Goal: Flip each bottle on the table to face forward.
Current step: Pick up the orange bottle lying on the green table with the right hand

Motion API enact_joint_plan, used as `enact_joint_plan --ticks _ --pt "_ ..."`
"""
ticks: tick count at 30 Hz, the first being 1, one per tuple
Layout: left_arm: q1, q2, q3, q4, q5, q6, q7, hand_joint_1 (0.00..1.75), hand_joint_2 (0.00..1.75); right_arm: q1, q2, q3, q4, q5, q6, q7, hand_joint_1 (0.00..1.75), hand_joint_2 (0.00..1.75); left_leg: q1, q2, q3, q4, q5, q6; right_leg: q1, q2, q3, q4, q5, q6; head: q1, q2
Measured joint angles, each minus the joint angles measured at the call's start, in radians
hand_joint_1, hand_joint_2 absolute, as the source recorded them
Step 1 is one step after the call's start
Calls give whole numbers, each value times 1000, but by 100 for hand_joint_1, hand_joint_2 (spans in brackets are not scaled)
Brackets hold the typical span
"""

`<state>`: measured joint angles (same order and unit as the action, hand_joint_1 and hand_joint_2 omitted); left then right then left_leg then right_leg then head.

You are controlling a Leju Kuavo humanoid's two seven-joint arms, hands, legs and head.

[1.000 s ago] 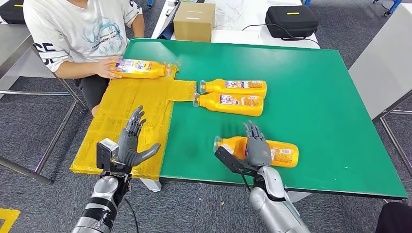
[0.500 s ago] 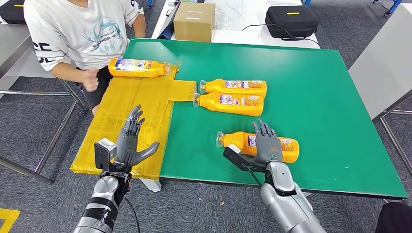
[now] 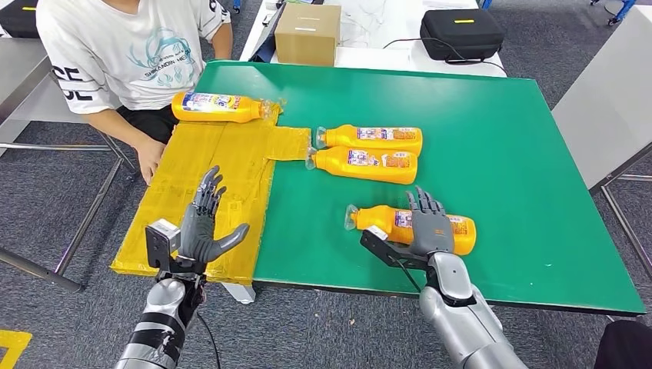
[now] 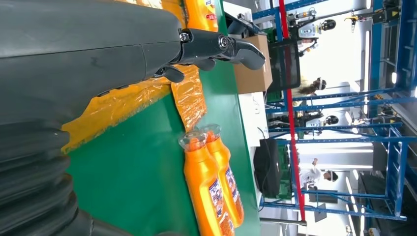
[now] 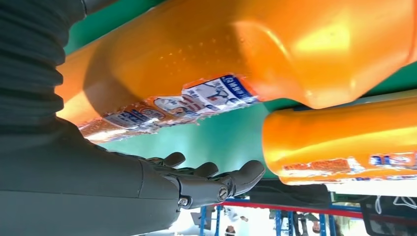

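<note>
Nearest orange plastic bottle [image 3: 415, 229], lying on its side close to the bench's near edge, cap toward the yellow side, label strip showing on top. Right hand [image 3: 430, 227] draped over its middle, fingers spread flat across the body, not wrapped round it; looks like pressing or rolling contact rather than a real grip, so holding nothing as such. Still moving along the bottle, its label already facing up.

Further toward the middle of the green bench [image 3: 492, 138]: pair of matching orange bottles [image 3: 367, 152] lying side by side, touching, caps pointing the same way, labels up. Looks like those are already sorted, though hard to be sure from here.

Fourth orange bottle [image 3: 221, 107] up near the far left corner, resting on the crinkly yellow taped sheet [image 3: 207, 177] that covers the bench's left end, label up as well.

Left hand [image 3: 206, 228] hovering over the near end of that yellow sheet, wide open, thumb out, nothing in it, well apart from every bottle.

Person in a white printed T-shirt [image 3: 123, 46] seated at the far left corner, one hand hanging by the bench edge near the fourth bottle. Cardboard box [image 3: 307, 32] and black zip case [image 3: 461, 32] sitting on the white table beyond the far edge, out of the way. Nothing blocking the reach to the pair.
</note>
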<state>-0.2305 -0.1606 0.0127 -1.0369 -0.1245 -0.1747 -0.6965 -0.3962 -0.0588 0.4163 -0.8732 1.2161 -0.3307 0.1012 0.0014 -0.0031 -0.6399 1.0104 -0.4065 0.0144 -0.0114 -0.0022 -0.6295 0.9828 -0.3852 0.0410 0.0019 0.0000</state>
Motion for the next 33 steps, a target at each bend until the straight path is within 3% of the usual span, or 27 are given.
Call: enact_joint_plan --ticks 8,20,24,33 --pt "3 1 19 0 10 -24 -2 0 175 63 -52 -34 -65 -28 86 10 0 175 0 0 0 0 0 0 0 -1 0 0 0 0 0 0" --pt "18 2 35 -1 20 -37 -3 0 175 175 -100 -69 -209 9 132 52 0 175 0 0 2 0 -1 0 0 -1 3 -1 0 0 0 0" --pt "19 2 36 -1 21 -41 -3 0 175 190 -111 -77 -233 11 164 60 172 175 0 0 3 0 0 0 0 -1 3 -1 0 0 0 0" --pt "19 2 42 -1 27 -55 -3 0 175 169 -153 -116 -216 -16 234 45 175 175 0 0 3 0 0 0 0 -1 4 -1 0 0 0 0"
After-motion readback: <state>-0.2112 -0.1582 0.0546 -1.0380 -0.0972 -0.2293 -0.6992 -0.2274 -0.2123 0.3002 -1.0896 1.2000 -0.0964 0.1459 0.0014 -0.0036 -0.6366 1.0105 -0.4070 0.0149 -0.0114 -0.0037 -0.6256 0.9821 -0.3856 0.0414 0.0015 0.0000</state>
